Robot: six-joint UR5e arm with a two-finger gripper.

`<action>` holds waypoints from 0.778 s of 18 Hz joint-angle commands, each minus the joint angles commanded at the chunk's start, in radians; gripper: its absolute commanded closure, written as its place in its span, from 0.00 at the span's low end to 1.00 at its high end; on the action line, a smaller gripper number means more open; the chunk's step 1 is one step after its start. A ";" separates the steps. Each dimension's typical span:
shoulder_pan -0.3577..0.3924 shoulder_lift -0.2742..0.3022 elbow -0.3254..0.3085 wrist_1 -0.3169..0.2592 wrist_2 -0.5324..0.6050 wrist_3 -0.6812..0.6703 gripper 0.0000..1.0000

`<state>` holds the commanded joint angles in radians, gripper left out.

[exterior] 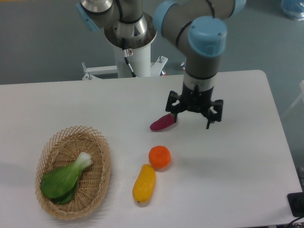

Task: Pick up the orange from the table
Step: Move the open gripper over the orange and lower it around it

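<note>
A wicker basket holding a bok choy is seen at the far left of the white table, well apart from the task's fruit. Nearer centre, an elongated yellow fruit lies touching, or all but touching, the orange at approx. its 7 o'clock. The orange sits bare on the tabletop, unheld. A purple sweet potato is placed at the orange's 12 o'clock, near but apart. The gripper is pictured above the table at approx. 1 o'clock from the orange, fingers spread apart and pointing down, nothing between them; its left finger overlaps the sweet potato's end in this view, contact not confirmable. For the approach, the tool is best centred directly over the orange before descent, w/ the jaws turned so the yellow fruit is not caught or nudged. Closure is judged safest at the fruit's widest part, as a round skin may slip.
</note>
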<state>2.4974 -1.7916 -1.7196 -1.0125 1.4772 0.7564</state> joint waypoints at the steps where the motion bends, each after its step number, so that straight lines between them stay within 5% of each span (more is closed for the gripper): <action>1: -0.012 -0.020 -0.005 0.009 0.000 -0.014 0.00; 7: -0.081 -0.106 -0.026 0.077 0.052 -0.022 0.00; 10: -0.107 -0.147 -0.086 0.210 0.063 -0.026 0.00; 14: -0.109 -0.178 -0.089 0.212 0.069 -0.026 0.00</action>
<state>2.3884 -1.9695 -1.8085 -0.8007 1.5462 0.7302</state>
